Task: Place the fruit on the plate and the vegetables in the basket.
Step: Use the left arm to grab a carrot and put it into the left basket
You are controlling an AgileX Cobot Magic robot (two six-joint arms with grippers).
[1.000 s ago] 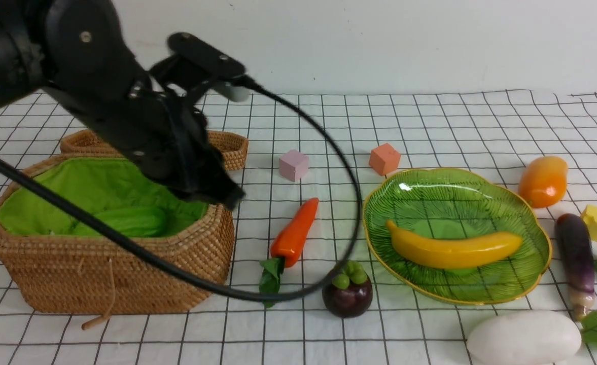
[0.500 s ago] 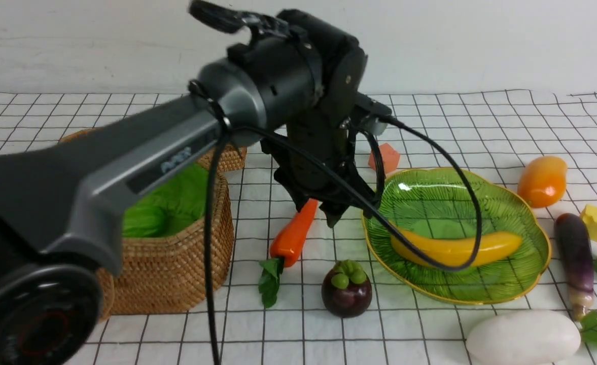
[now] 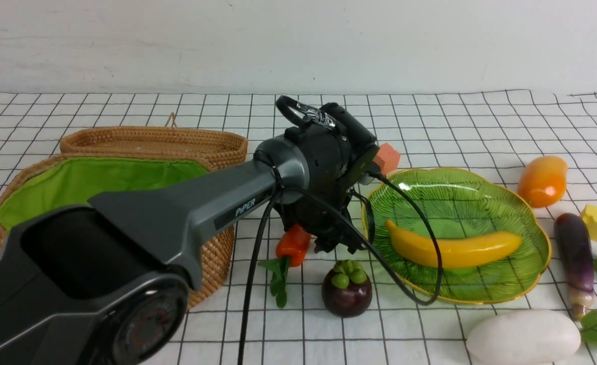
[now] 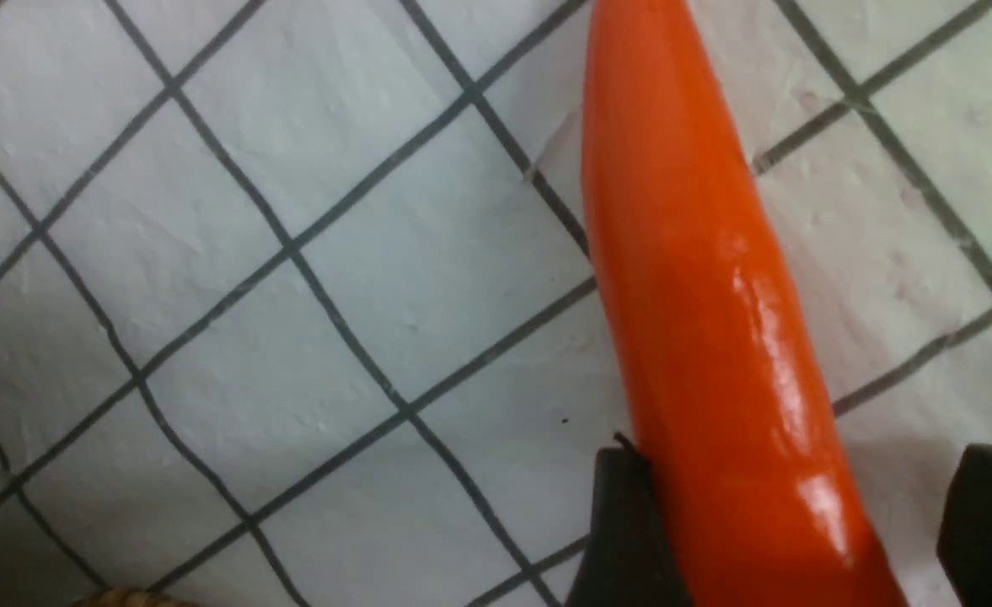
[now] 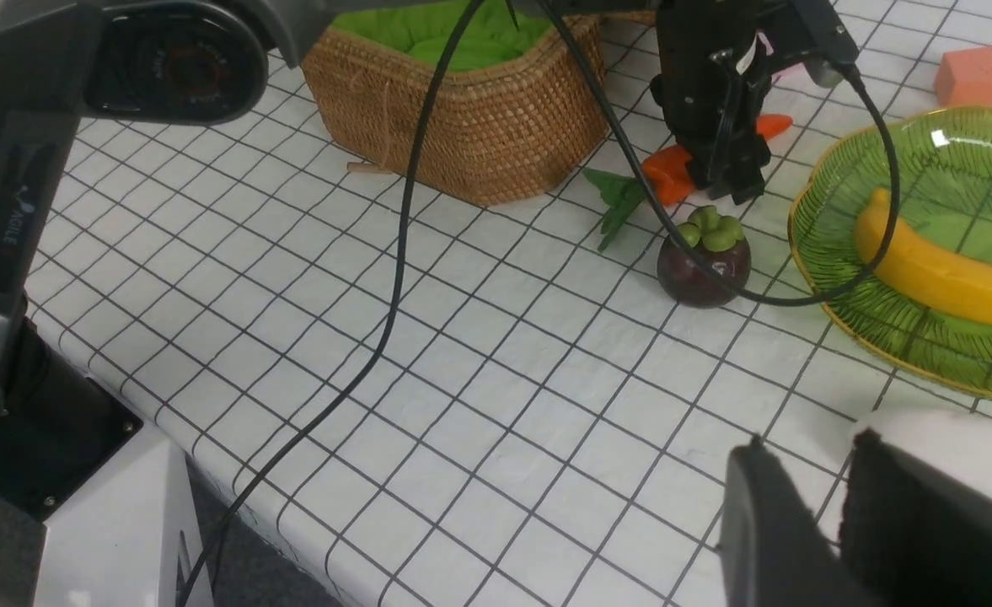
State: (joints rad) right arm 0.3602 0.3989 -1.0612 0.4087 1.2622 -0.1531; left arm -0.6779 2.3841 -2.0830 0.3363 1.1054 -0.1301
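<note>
**Item:** glossy orange toy carrot with green leaves (image 4: 698, 295).

**Location:** lying flat on the white, black-gridded bench (image 3: 481, 121), between the deep brown woven wicker basket with green lining (image 3: 212, 253) and the translucent green leaf-shaped plate with gold rim (image 3: 455, 203). Not yet in the basket.

**Axis:** leafy end nearest the robot, tapered tip farther off and leaning slightly towards the plate.

**Left jaws:** spread, pinching nothing. The left arm (image 3: 202, 208) extends over the item, and the jaws stand astride the orange body about midway, their closing line across the long axis. In the wrist view one finger (image 4: 622, 531) touches the carrot's flank; the other (image 4: 989, 523) stands apart from the opposite flank. The item sits off-centre in the gap.

**Right jaws:** seen only at the edge of their own wrist view, just beside the large white oval radish (image 3: 524, 337) and well apart from the carrot. Whether spread or pressed together cannot be told.

**Assessment:** the left arm is much the nearer and appears placed for the pick. Closing should grip the narrow width, though the off-centre seat may nudge the carrot sideways first. The basket lies to the robot's left of the item.
</note>
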